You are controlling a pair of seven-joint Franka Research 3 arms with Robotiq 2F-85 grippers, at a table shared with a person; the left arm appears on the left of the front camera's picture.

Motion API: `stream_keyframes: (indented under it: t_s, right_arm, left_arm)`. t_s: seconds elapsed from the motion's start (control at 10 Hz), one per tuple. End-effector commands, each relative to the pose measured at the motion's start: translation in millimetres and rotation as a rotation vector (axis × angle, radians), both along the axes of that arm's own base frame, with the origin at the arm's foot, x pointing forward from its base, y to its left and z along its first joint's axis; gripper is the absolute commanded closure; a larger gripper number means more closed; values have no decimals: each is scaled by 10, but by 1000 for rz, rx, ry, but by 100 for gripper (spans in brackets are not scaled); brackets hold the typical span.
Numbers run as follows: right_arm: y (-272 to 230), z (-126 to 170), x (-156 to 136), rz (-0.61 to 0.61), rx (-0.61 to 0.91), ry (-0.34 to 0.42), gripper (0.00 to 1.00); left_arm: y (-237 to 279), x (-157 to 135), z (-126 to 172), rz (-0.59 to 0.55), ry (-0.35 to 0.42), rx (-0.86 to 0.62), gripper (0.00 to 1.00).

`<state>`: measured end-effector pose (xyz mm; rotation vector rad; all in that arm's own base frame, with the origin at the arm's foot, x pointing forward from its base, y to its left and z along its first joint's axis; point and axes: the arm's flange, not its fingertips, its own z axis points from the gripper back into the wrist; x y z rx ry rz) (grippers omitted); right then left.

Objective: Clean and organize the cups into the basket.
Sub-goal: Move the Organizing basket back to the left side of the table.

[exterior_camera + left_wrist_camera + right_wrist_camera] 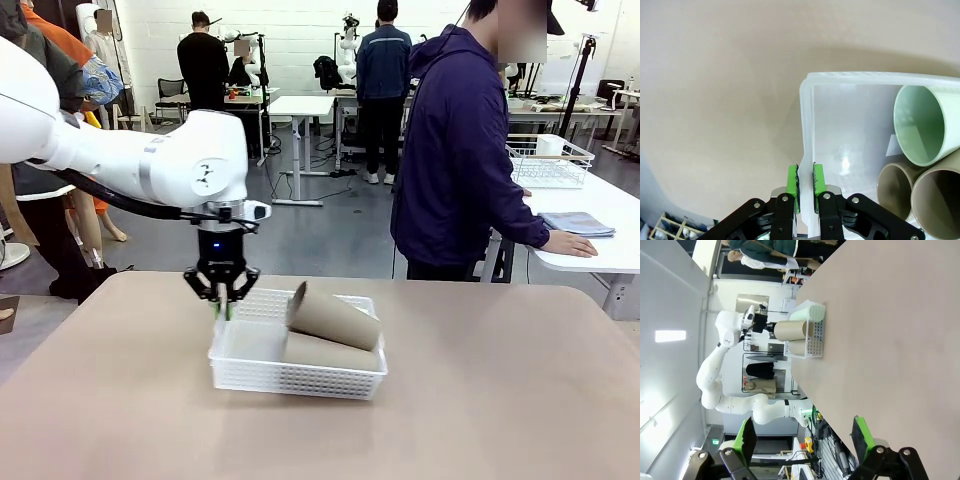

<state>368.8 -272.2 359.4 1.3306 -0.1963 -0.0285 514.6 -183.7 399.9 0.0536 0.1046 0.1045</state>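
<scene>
The white mesh basket [300, 378] sits left of the table's middle. My left gripper [222, 298] hangs over its left end, and in the left wrist view the left gripper [805, 180] is shut on the basket's [850, 125] thin side wall, green pads either side of the rim. Lying on their sides inside are a pale mint cup [920, 125] and two tan cups [895, 185] [937, 200]. From the front, one tan cup [335, 315] rests tilted on another [325, 352]. My right gripper [805, 435] stands open, far from the basket [816, 335].
A person in a dark jacket [450, 150] stands at the far right edge, one hand on a neighbouring white table beside a folded cloth [575, 222]. A white wire basket [548, 165] stands on that table. The tan tabletop [500, 400] spreads wide around the basket.
</scene>
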Motion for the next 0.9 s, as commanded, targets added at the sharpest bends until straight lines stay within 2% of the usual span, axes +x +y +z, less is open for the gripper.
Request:
stream_keyframes:
  t_s: [0.0, 0.3, 0.6, 0.8]
  right_arm:
    - [11, -17, 0, -6, -11, 13, 0]
    - [11, -17, 0, -6, -11, 13, 0]
    - [11, -17, 0, -6, -11, 13, 0]
    - [11, -17, 0, -6, -11, 13, 0]
  left_arm:
    - [781, -145, -1, 9, -77, 57, 85]
    - [1657, -181, -181, 21, -56, 114, 85]
    - [2302, -270, -171, -34, -72, 84, 85]
    - [2588, -247, -66, -7, -62, 56, 85]
